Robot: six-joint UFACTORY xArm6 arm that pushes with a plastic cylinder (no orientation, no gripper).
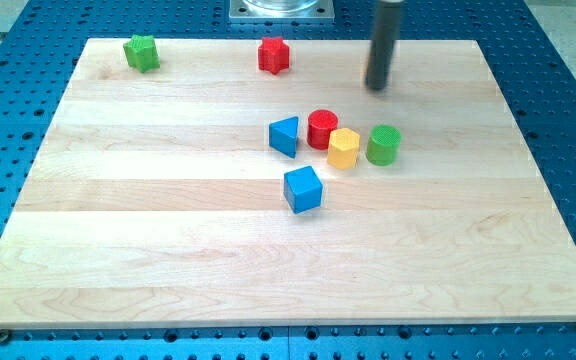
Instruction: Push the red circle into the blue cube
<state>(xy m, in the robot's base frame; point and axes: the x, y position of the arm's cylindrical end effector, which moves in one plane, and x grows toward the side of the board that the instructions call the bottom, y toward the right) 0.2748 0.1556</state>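
Observation:
The red circle (pixel 322 129) stands near the board's middle, between a blue triangular block (pixel 284 136) on its left and a yellow hexagonal block (pixel 343 148) touching it on its lower right. The blue cube (pixel 303 189) lies apart, below and slightly left of the red circle. My tip (pixel 376 86) is above and to the right of the red circle, with a clear gap to it.
A green cylinder (pixel 383 144) sits right of the yellow block. A red star block (pixel 274 55) and a green star block (pixel 141 53) lie near the top edge of the wooden board (pixel 118 250). Blue perforated table surrounds it.

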